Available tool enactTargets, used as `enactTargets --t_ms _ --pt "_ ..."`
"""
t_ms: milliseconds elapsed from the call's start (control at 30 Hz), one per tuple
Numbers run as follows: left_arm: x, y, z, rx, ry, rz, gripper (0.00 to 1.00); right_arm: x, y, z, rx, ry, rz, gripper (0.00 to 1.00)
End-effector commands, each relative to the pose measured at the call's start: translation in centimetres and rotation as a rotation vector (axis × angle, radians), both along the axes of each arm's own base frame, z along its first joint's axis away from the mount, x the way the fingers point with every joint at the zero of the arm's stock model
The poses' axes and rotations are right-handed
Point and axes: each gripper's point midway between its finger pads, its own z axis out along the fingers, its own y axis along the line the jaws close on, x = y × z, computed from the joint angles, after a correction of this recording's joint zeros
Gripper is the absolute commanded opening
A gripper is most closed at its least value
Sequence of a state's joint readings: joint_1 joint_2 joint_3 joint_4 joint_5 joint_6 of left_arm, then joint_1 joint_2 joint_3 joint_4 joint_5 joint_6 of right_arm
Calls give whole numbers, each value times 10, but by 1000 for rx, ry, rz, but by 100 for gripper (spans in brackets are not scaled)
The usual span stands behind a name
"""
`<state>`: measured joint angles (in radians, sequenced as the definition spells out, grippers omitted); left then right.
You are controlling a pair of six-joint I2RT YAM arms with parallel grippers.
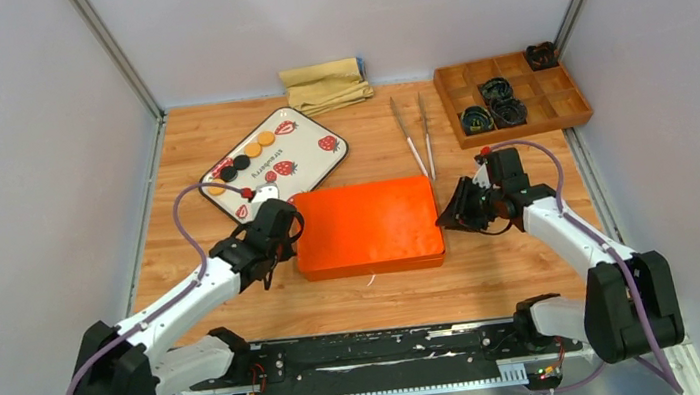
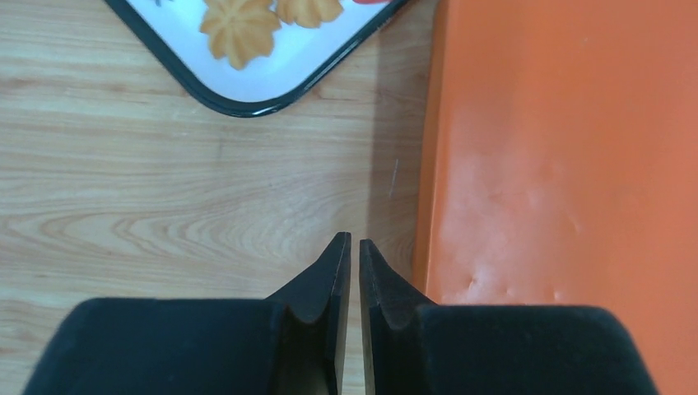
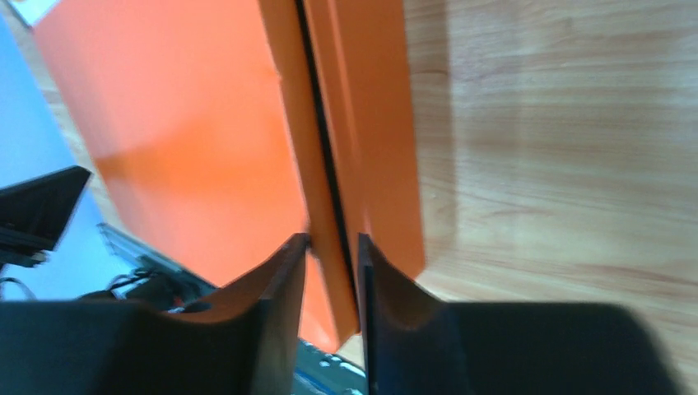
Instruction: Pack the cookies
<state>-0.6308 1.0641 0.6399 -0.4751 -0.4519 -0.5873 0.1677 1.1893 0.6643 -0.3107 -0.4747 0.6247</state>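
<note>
Several cookies (image 1: pixel 252 149), golden-orange and black, lie in a row on a white strawberry-print tray (image 1: pixel 308 134) at the back left. Two golden scalloped ones (image 2: pixel 240 31) show in the left wrist view. An orange box (image 1: pixel 368 226) with its lid on lies in the middle of the table. My left gripper (image 1: pixel 282 230) (image 2: pixel 355 240) is shut and empty, low over the wood beside the box's left edge (image 2: pixel 560 164). My right gripper (image 1: pixel 449 214) (image 3: pixel 333 239) is at the box's right side, with its jaws partly open around the lid's rim (image 3: pixel 325 164).
Two metal tweezers (image 1: pixel 416 134) lie behind the box. A wooden compartment tray (image 1: pixel 557 112) holding dark items (image 1: pixel 499 104) stands at the back right. A folded beige cloth (image 1: pixel 326 85) lies at the back wall. Grey walls close in both sides.
</note>
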Motion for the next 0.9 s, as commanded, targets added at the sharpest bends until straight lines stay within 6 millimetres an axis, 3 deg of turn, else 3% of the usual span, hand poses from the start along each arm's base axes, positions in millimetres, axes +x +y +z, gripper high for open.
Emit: enactTargets --t_ms 0,67,267,333,467,533,733,867 --pt "7 -21 -15 -68 14 -24 13 0 -15 1 -63 5 -32 42" --pt "8 -28 -17 -89 24 -39 12 0 -19 6 -86 -13 -47 48" --pt "14 -39 -17 -123 12 -65 12 1 -40 16 -196 -49 -102 47" --pt "15 -40 -16 -119 16 -69 12 2 -50 14 -253 -43 -124 42" --pt "16 -42 -15 -121 17 -75 12 1 -60 1 -323 13 -111 13" --pt "17 -42 -14 -120 14 -78 12 -1 -58 -10 -328 68 -84 1" --pt "17 -44 -16 -124 15 -83 11 0 -30 -31 -326 113 55 0" --pt "18 -45 -15 -126 14 -89 11 2 7 -27 -269 77 167 0"
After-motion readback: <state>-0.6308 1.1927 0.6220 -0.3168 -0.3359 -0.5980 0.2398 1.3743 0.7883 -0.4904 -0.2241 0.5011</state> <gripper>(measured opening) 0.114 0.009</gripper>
